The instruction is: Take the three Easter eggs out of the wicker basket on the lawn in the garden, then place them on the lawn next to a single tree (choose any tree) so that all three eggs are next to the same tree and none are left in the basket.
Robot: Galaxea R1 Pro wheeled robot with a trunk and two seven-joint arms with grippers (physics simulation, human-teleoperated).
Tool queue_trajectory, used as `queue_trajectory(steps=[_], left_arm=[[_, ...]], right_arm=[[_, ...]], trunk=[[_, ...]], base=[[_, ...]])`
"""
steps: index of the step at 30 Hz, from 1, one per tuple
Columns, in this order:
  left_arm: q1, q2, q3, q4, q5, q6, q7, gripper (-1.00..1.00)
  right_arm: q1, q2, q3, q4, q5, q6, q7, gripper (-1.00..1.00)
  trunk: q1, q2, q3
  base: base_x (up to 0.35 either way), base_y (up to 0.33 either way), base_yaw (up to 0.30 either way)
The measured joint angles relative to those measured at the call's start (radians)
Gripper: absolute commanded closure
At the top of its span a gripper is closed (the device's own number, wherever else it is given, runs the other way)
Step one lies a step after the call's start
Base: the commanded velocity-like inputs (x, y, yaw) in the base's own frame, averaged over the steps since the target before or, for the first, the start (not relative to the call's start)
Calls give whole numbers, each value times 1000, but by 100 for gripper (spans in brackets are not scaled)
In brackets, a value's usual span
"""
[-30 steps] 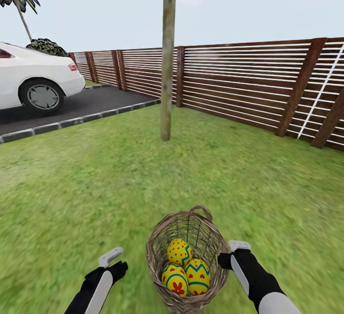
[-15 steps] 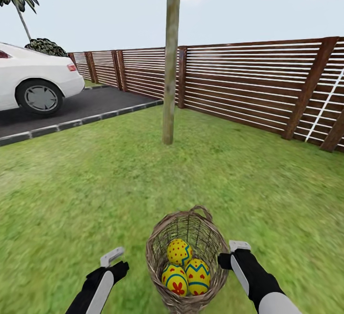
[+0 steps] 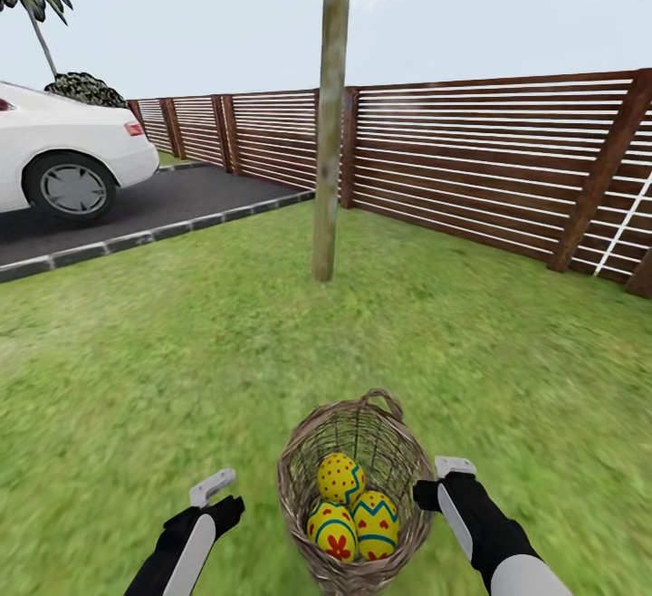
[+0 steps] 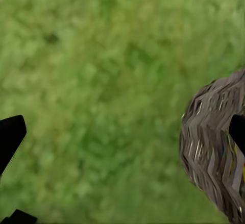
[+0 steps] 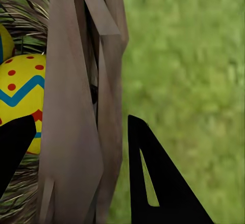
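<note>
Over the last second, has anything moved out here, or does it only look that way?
Mostly the robot's own view moved: the tree, the fence and the white car shifted slightly in the picture. The wicker basket, its three Easter eggs and both grippers kept their places; the right gripper stays astride the rim.

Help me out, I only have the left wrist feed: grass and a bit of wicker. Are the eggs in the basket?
Observer: Yes, all three Easter eggs lie inside the wicker basket.
Operator: Right pincer on it?
Observer: The right pincer straddles the basket's wall, one finger inside by an egg, one outside.
Operator: Tree close?
Observer: The tree stands ahead on the lawn, before the fence.
</note>
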Motion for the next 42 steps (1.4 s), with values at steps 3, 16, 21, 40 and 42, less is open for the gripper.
queue_trajectory(steps=[3, 16, 21, 40, 42], left_arm=[[0, 0, -1, 0, 1, 0, 0, -100], [0, -2, -13, 1, 1, -1, -1, -100], [0, -2, -13, 12, 1, -1, -1, -100], [0, -4, -22, 17, 1, -3, -2, -100], [0, -4, -22, 17, 1, -3, -2, -100]], right_arm=[[0, 0, 0, 0, 0, 0, 0, 100], [0, 0, -1, 0, 0, 0, 0, 100], [0, -2, -1, 0, 0, 0, 1, 100], [0, -2, -1, 0, 0, 0, 1, 100], [0, -2, -1, 0, 0, 0, 1, 100]], trunk=[[0, 0, 0], [0, 0, 0], [0, 0, 0], [0, 0, 0], [0, 0, 0]], base=[[321, 117, 0], [331, -7, 0], [331, 0, 0], [331, 0, 0], [331, 0, 0]])
